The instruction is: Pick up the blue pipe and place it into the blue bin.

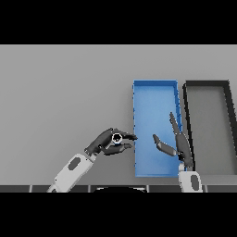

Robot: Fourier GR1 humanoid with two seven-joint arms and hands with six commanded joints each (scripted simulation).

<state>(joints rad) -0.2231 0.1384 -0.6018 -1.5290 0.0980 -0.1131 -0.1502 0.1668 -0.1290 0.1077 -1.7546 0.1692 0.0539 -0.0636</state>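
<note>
Left robot hand [105,142] pinches the pipe [116,137] just beside the blue bin [154,88].

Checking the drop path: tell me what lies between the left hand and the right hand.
In the head view, only the blue bin's left wall and bare floor lie between the left hand, holding the pipe, and the open right hand.

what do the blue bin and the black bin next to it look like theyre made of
Blue bin: looks like moulded plastic, judging by its uniform saturated colour, thin straight walls and matte finish. Black bin: likely plastic too, with thin dark walls and no shine; its floor looks grey. Neither shows any grain or metallic gleam, so this remains a guess.
</note>
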